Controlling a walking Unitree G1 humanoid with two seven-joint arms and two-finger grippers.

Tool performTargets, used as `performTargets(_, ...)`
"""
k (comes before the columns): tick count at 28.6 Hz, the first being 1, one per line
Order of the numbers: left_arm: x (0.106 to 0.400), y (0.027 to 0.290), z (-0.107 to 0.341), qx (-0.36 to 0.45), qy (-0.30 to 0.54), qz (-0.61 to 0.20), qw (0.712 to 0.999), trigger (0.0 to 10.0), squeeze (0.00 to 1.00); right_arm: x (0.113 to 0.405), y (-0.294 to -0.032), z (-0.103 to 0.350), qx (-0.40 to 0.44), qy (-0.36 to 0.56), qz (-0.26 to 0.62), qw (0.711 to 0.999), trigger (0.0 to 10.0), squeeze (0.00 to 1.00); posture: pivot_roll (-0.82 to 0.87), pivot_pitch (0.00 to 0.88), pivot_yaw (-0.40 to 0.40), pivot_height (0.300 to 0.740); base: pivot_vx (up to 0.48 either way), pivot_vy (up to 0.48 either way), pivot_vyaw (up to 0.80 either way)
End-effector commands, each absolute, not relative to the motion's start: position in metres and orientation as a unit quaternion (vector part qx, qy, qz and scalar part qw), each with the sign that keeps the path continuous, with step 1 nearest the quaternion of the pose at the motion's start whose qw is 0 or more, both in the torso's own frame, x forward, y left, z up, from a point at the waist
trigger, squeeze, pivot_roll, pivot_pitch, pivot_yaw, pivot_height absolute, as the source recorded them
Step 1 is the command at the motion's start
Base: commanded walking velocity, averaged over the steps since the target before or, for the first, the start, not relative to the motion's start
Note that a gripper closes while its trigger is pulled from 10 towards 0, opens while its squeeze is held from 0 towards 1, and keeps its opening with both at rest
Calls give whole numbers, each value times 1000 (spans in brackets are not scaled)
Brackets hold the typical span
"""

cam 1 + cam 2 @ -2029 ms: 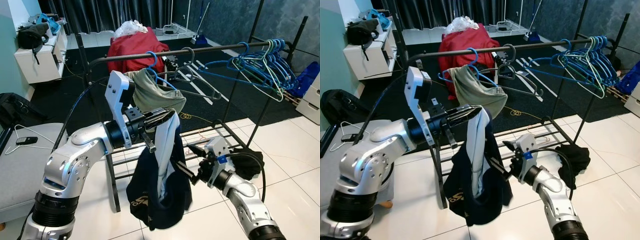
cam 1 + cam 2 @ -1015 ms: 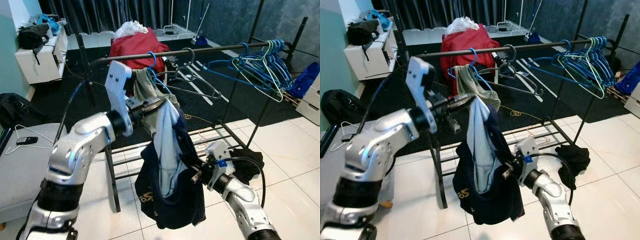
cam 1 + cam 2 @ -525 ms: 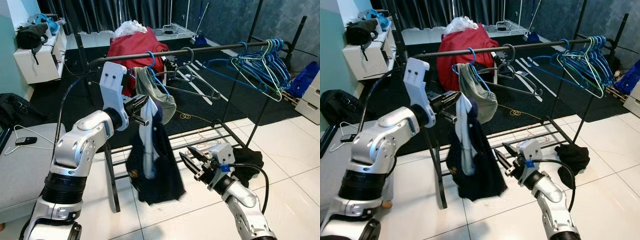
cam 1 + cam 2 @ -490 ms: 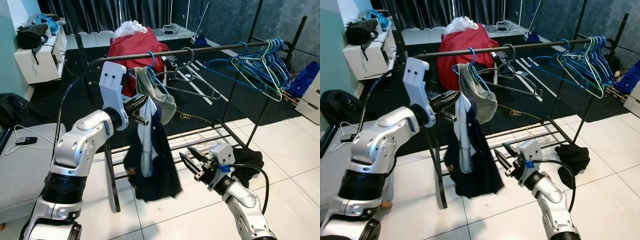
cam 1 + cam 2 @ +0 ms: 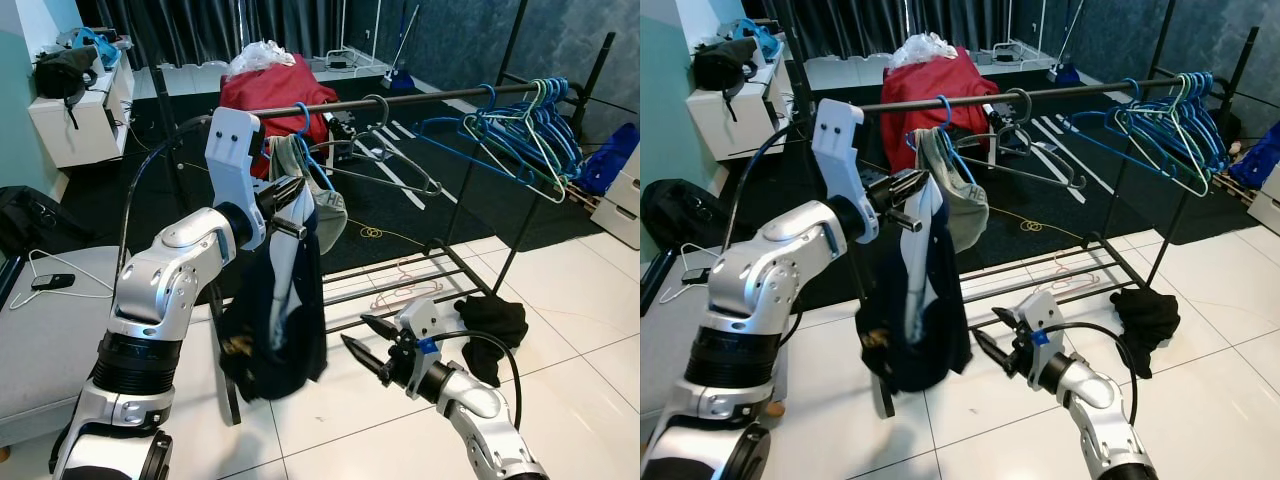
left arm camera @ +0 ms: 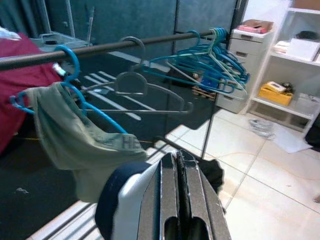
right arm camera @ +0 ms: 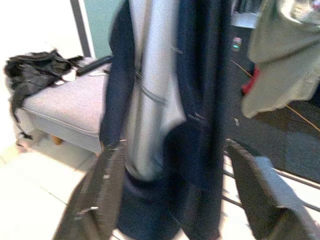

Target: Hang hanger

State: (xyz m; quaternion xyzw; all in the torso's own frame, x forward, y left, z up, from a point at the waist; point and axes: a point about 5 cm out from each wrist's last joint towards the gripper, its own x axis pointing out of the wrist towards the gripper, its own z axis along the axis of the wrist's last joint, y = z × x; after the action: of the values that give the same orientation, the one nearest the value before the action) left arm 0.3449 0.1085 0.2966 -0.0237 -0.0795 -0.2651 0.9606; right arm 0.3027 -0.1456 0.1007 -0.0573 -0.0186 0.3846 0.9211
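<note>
My left gripper (image 5: 291,196) is raised just in front of the dark rail (image 5: 420,98), shut on the top of a navy and white garment (image 5: 272,320) that hangs below it. The hanger inside the garment is hidden. In the left wrist view the fingers (image 6: 166,192) are pressed together over its white collar (image 6: 127,192). Just behind, an olive garment (image 5: 322,205) hangs from a blue hanger (image 6: 70,57) on the rail (image 6: 100,48). My right gripper (image 5: 366,340) is low, right of the navy garment, open and holding nothing. Its spread fingers (image 7: 100,195) point at the cloth (image 7: 165,125).
A grey hanger (image 5: 385,150) and a bunch of blue hangers (image 5: 520,125) hang further right on the rail. Black clothes (image 5: 490,322) lie on the tiles by the rack's low shelf (image 5: 400,285). A grey bench (image 5: 40,335) stands left, a red heap (image 5: 265,88) behind.
My right gripper has let go of the navy garment's lower part, opened and drawn back lower. My left arm has carried the garment left, closer to the rail, and it swings.
</note>
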Motion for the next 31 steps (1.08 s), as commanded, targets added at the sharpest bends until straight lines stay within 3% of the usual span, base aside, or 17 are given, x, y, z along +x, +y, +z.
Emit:
performTargets(1,345,109,305,-27,-91,-259,961,10000,0,302,-141,100,-51,-16,396,917,10000,1000,-82,53,15,740,0,0,0)
performTargets(3,348,111,305,-22,-84,-237,968,10000,0,302,-135,103,-45,-22,411,910,10000,1000,-82,53,14,740,0,0,0)
performTargets(4,351,113,303,-15,-65,-201,977,10000,0,303,-129,105,-48,-26,425,904,10000,0,-81,53,13,740,0,0,0)
performTargets(7,354,115,300,-5,-30,-153,988,10000,0,304,-120,107,-57,-28,449,891,10000,0,-77,50,16,740,0,0,0)
performTargets(13,353,113,302,-8,-24,-148,989,10000,0,305,-116,105,-71,-22,462,884,10000,0,-76,48,17,740,0,0,0)
performTargets(19,341,97,322,-31,-25,-180,983,10000,0,328,-124,101,-158,9,420,893,10000,0,-57,41,15,740,0,0,0)
performTargets(31,333,90,330,-34,-18,-207,978,10000,0,342,-124,116,-177,-9,418,891,10000,0,-51,44,10,740,0,0,0)
